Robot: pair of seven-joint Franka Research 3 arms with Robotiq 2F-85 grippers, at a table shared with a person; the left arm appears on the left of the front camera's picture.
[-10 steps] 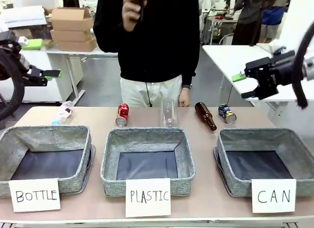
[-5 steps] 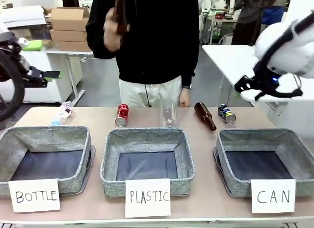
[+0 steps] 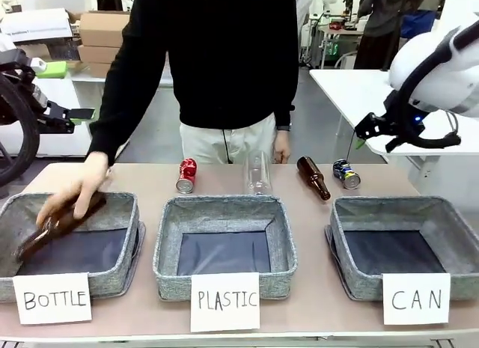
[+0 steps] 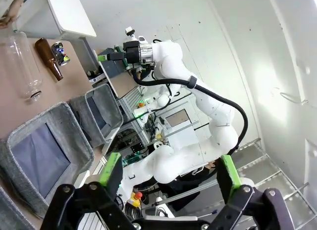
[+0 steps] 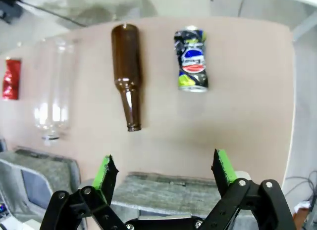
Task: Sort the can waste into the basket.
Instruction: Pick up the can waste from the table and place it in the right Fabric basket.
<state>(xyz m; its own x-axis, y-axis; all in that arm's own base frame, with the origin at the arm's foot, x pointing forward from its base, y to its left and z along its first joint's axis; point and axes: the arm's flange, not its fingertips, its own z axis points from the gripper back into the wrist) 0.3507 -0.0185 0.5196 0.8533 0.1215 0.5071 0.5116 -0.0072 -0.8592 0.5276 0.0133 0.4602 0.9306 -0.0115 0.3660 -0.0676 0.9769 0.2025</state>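
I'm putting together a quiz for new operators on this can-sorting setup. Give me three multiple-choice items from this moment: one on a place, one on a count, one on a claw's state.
1. Where is the crushed can?
A) in the CAN basket
B) on the table, beside the lying brown bottle
C) in the person's hand

2. How many drink cans lie on the table?
A) one
B) two
C) four

3. What state is the right claw in?
A) open, holding nothing
B) shut on the red can
C) shut on a plastic bottle

Answers:
1 B: it lies on the table next to the brown bottle, beyond the far rim of the CAN basket.
2 B: the red can and the crushed can.
3 A: its jaws stand wide apart above the table with nothing between them.
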